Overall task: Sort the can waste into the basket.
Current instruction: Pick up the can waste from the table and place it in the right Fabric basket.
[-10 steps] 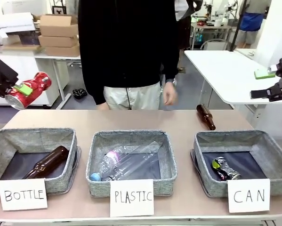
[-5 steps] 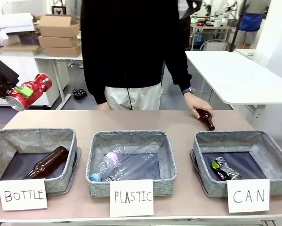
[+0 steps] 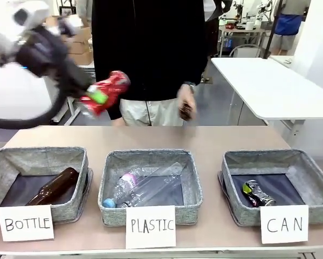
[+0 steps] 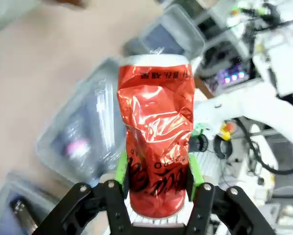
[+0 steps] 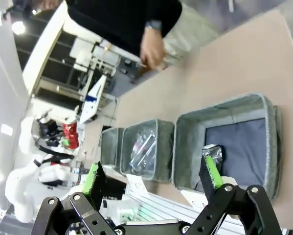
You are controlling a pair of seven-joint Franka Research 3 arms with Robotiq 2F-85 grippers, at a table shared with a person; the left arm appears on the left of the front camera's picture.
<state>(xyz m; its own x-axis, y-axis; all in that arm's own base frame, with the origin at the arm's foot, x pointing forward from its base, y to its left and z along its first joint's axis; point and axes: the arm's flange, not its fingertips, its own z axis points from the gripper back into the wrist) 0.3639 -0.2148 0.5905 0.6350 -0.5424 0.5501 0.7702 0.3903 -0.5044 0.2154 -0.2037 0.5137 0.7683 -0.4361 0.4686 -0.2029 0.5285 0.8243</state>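
A crumpled red can hangs in the air above the table's left half, and my left gripper is shut on it. The left wrist view shows the red can upright between the green pads, with the left gripper high over the baskets. The grey CAN basket stands at the front right with a black, silver and green can lying inside. My right gripper is open high up to the right of the CAN basket, where the black, silver and green can lies.
The PLASTIC basket in the middle holds clear bottles, and the BOTTLE basket at the left holds a brown bottle. A person at the far side holds another brown bottle in one hand.
My left arm has swung up and to the right with the red can. The person picked the brown bottle up off the far right of the table. My right gripper left the front view.
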